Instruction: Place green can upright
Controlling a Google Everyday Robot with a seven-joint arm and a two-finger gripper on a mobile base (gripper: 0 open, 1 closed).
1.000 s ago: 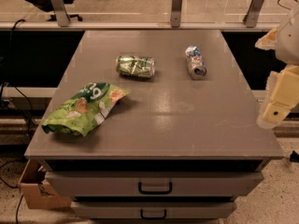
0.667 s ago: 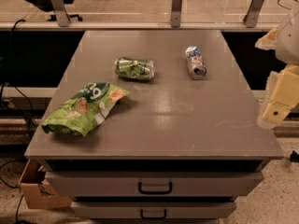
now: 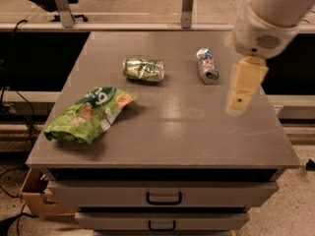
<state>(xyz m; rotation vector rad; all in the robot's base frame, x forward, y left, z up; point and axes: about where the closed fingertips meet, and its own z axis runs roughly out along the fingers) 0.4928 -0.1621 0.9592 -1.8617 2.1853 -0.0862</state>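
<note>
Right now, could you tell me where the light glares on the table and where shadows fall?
Camera view: warm, dim lighting, with a pale sheen on the middle of the table. The green can, lying on its side, shows bright glints. The snack bag casts a dark shadow along its near and right edges. The gripper hangs over the table's right side, near the silver can.

Warm overhead light glares on the table [image 3: 194,113] beside the gripper [image 3: 239,102] hovering at right
</note>
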